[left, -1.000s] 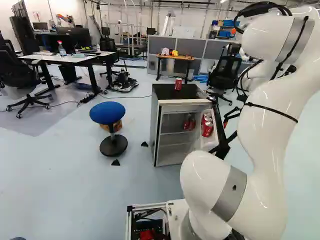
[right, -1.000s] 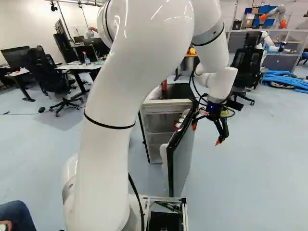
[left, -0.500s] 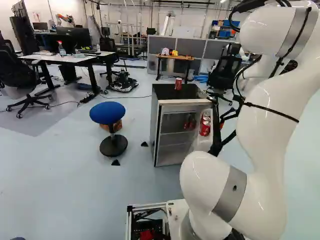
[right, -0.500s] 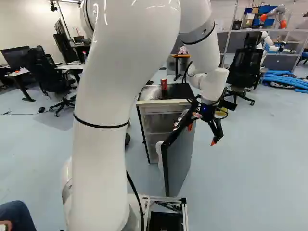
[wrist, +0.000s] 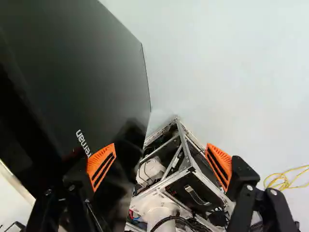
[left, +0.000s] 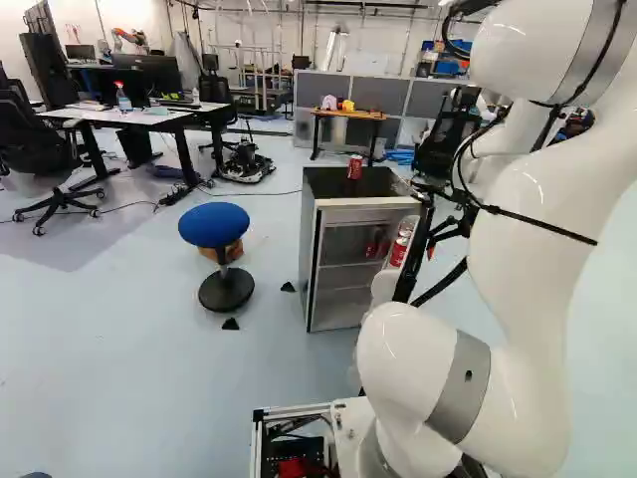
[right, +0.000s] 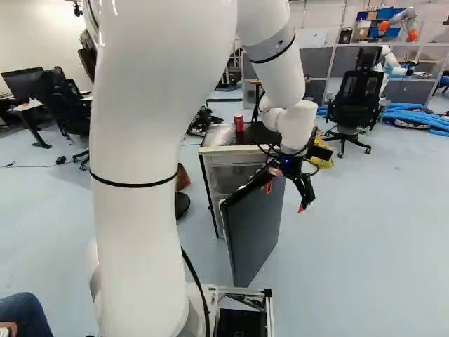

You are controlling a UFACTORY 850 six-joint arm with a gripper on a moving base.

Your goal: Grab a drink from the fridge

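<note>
My gripper is beside the dark outer face of the fridge door in the right base view. Seen from the wrist, the gripper stands wide open with nothing between its fingers; one finger overlaps the door panel, and whether it touches cannot be told. The fridge has its door partly open. Red cans stand in the door's shelf, and others show dimly inside. One more red can stands upright on the fridge top.
A blue stool stands beside the fridge in the left base view. Behind are an office chair, blue tubes and a small wooden table. Another robot is at the back. The mobile base's frame shows beyond the fingers.
The fridge door has swung partway toward the cabinet, carrying its cans along and covering more of them. My arm and gripper have moved left in the right base view. The base has stayed put.
</note>
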